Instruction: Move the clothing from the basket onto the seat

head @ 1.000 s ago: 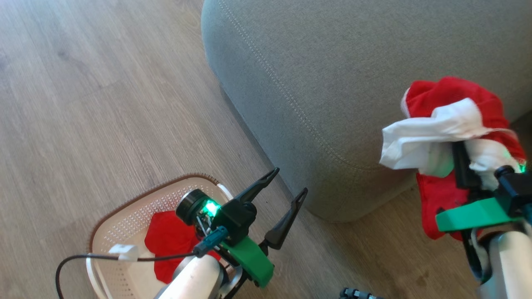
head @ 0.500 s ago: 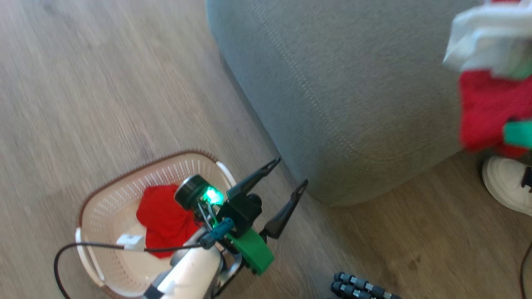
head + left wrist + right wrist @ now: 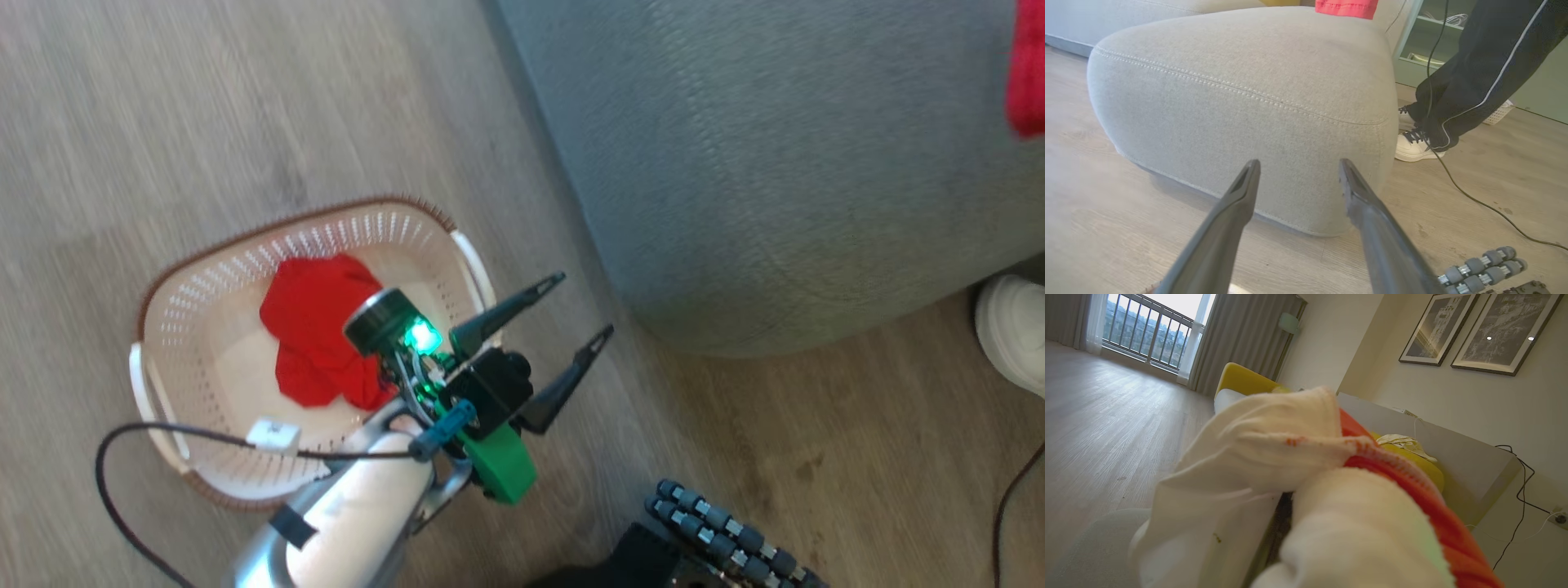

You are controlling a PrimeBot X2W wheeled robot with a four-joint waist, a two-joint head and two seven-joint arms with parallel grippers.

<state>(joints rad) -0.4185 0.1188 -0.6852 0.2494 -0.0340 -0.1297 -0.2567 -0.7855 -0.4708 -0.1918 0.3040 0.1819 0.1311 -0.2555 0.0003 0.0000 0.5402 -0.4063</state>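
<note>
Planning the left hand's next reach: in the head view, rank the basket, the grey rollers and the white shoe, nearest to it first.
1. basket, just left of the left hand.
2. grey rollers, lower right.
3. white shoe, far right.

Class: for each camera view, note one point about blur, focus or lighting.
Head view: motion blur smears the seat and wooden floor; the left gripper looks sharper. Left wrist view: evenly lit, seat stitching crisp. Right wrist view: the red-and-white garment near the lens is out of focus; the window is overexposed.
</note>
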